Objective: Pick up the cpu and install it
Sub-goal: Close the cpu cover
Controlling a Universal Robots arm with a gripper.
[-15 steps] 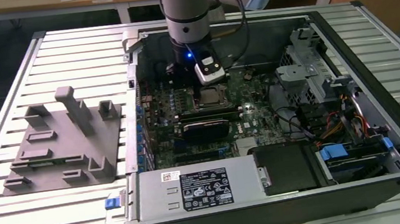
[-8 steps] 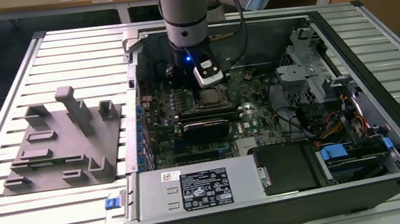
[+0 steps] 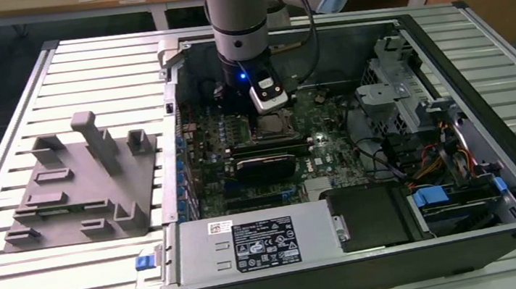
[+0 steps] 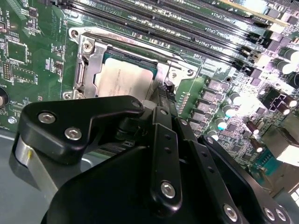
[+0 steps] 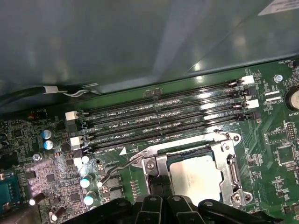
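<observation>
Cpu lying flat within metal-framed socket, silver top up, in both wrist views. Gripper low at socket's edge, just beside cpu; fingers drawn close together, nothing between them. Memory slots alongside socket. Socket deep in open computer case.

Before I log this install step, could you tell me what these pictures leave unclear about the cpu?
1. Second wrist view: the gripper covers one edge of the cpu.
2. First wrist view: the gripper again hides one cpu edge.
3. Exterior view: the socket is too small to judge the cpu's seating.
</observation>
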